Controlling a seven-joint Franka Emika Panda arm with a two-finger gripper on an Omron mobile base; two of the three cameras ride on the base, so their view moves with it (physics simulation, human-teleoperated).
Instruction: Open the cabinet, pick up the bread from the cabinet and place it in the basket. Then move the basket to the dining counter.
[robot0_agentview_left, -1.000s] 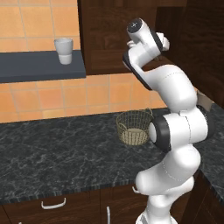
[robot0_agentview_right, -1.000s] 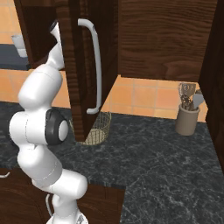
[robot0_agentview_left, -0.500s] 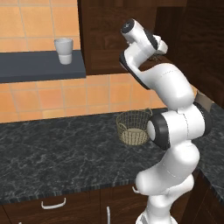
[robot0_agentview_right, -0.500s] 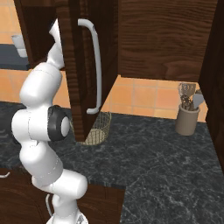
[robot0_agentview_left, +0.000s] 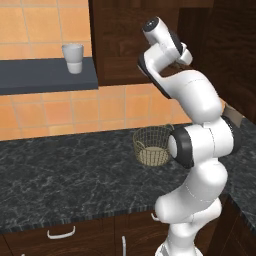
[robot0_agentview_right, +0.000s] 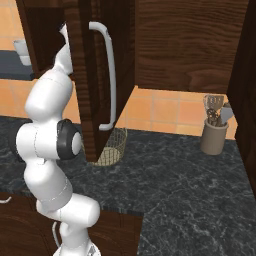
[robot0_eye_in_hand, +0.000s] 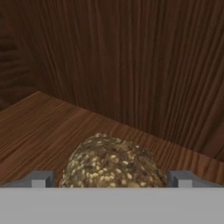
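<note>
Cup (robot0_agentview_left: 73, 58): white, on the dark shelf at far left, well apart from the work.
Basket (robot0_agentview_left: 153, 145): on the black marbled worktop (robot0_agentview_left: 60, 175), just left of the arm's elbow, open top up, nothing in it; sits under the swung-out door in the right base view.
Cabinet (robot0_agentview_right: 95, 75): door open, long silver bar handle (robot0_agentview_right: 109, 75) facing out; arm reaching inside behind it.
Bread (robot0_eye_in_hand: 114, 162): seeded brown lump held just above the cabinet's wooden shelf (robot0_eye_in_hand: 39, 122), low in the hand view, close to the back wall.
Fingers (robot0_eye_in_hand: 43, 178): spread wide apart, one tip on either side of the bread, bread clamped between them.
Step in hand: likely lifting the gripped bread off the shelf to bring it out.
Risk, grip: rounded lump could squirt out or roll toward the back wall if the tips grip too high on it or off centre.
Risk, shelf: tips sit near the board; pushing lower could jam them into the wood.
Risk, exit: door edge close beside the arm; careless withdrawal could knock it or drop the bread short of the basket.
Utensil pot (robot0_agentview_right: 214, 131): far right on the worktop, out of the way.
</note>
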